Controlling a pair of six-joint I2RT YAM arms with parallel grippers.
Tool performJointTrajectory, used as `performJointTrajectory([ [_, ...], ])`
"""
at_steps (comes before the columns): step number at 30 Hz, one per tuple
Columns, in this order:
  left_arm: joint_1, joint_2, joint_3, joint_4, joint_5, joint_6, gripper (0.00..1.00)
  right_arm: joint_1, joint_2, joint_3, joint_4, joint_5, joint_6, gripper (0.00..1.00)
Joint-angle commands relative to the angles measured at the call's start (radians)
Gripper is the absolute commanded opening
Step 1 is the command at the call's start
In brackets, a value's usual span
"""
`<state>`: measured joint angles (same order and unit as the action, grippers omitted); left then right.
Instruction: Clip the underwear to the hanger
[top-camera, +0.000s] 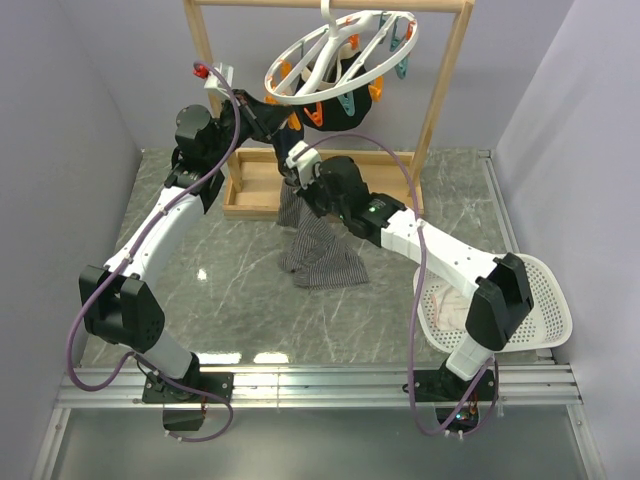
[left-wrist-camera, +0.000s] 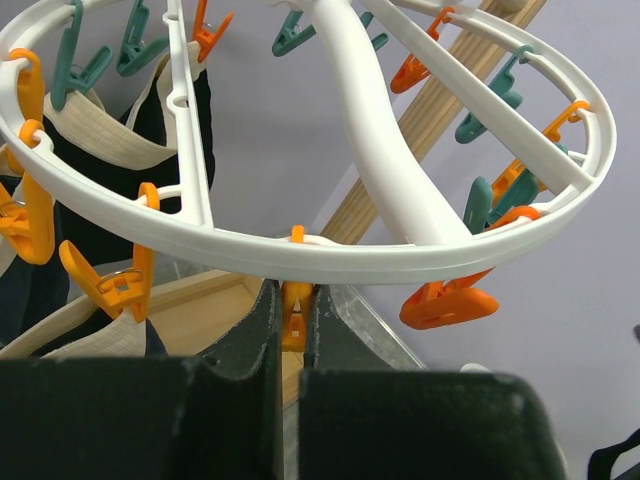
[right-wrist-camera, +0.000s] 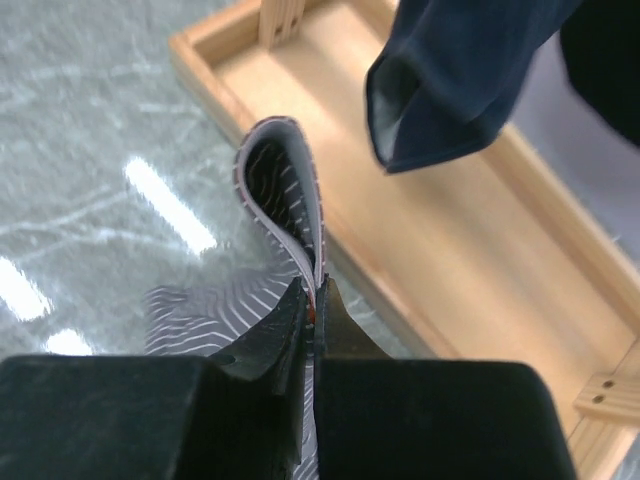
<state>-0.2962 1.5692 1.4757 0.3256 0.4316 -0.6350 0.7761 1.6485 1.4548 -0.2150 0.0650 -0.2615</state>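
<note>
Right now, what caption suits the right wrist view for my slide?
The right claw pinches the edge of the striped underwear beside the wooden frame base, near a hanging navy garment.

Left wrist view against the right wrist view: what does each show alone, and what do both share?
Only the left wrist view: the hanger, its ring hung with orange and teal pins, and the left hand shut on one orange clothespin. Only the right wrist view: the right hand shut on a folded edge of the striped underwear, above the marble table. Both: the dark garment and the wooden frame.
</note>
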Motion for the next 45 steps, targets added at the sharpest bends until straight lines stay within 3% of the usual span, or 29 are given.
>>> performJointTrajectory([
  [1,-0.004,-0.02,0.012,-0.031,0.012,0.023,0.0,-0.003,-0.055,0.081,0.0,0.024,-0.022,0.0],
  [28,-0.012,-0.02,0.02,-0.051,0.033,0.06,0.0,-0.075,0.106,0.463,-0.259,0.015,-0.033,0.0],
  [45,-0.02,-0.008,0.021,-0.062,0.038,0.066,0.0,-0.101,0.116,0.538,-0.268,0.03,-0.033,0.0],
])
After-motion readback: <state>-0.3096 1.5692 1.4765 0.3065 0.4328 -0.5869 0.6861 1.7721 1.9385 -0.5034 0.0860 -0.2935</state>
